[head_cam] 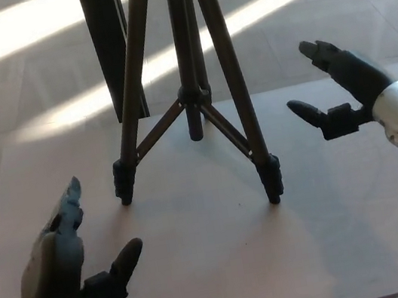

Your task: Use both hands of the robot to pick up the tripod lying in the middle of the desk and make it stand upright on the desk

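On desk (204,270): tripod (195,104) upright | left hand (68,259), right hand (338,91) apart, empty

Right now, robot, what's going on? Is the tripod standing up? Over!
Left hand open, right hand open, both clear of the tripod. Tripod upright on the desk, feet spread. Nothing in the way.
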